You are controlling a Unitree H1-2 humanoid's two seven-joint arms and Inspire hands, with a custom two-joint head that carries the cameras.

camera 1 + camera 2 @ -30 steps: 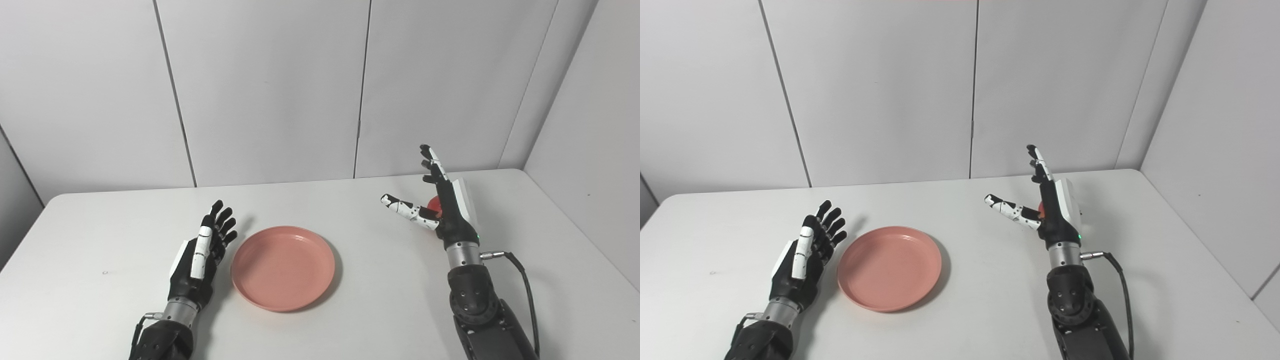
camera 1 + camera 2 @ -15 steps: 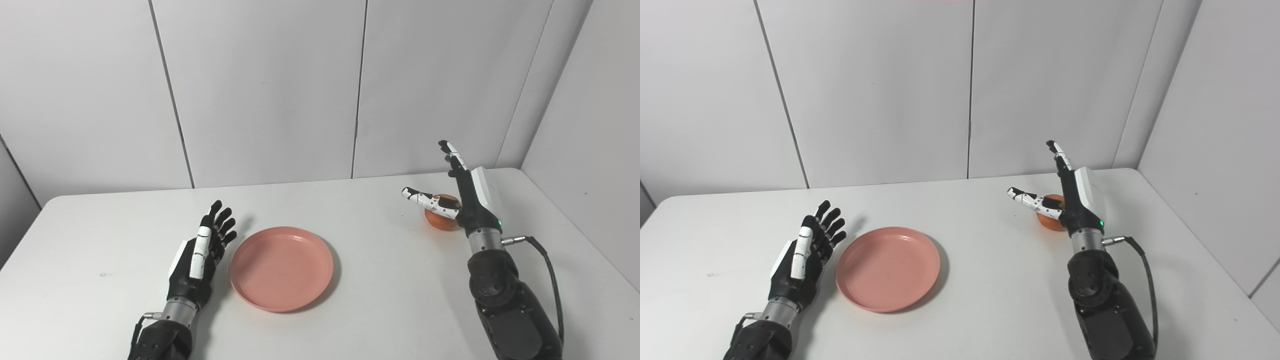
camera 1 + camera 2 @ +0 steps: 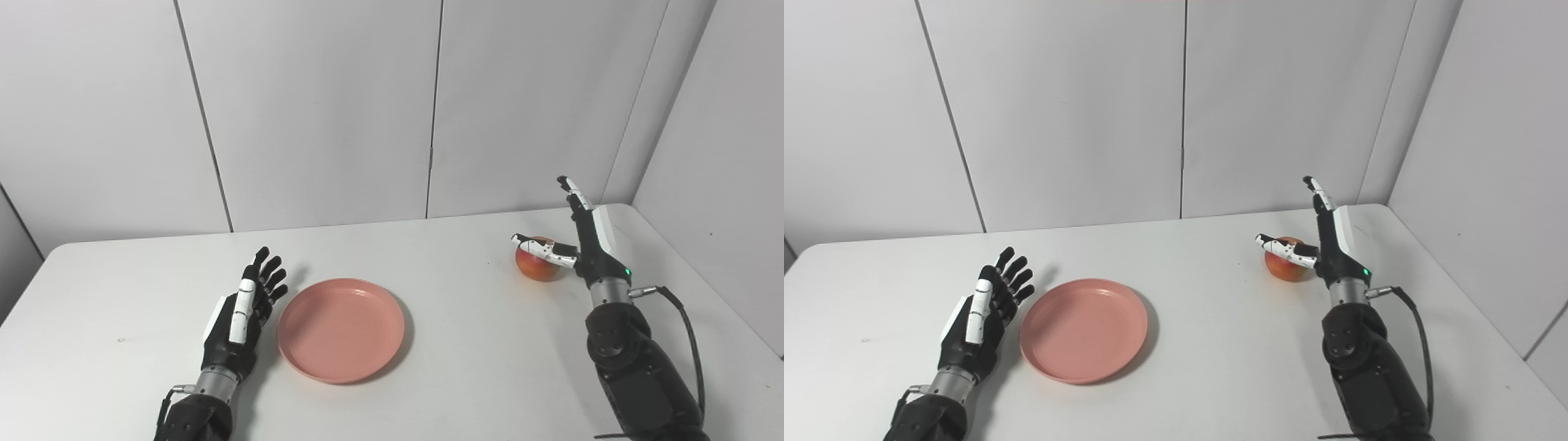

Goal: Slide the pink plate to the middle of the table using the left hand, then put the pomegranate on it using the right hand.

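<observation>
plate: plain pink
pomegranate: red — yellowish patch
hands: black, white panels
table: white — unpatterned

One pink plate lies just beside the open left hand on the single white table. One pomegranate sits against the spread right hand. Two hands in all.

Left hand: we see black fingers, white thumb plate, silver wrist collar.
Right hand: black fingers, speckled white thumb, white back plate, green light below them.
Forearms: black housing, black cable.
</observation>
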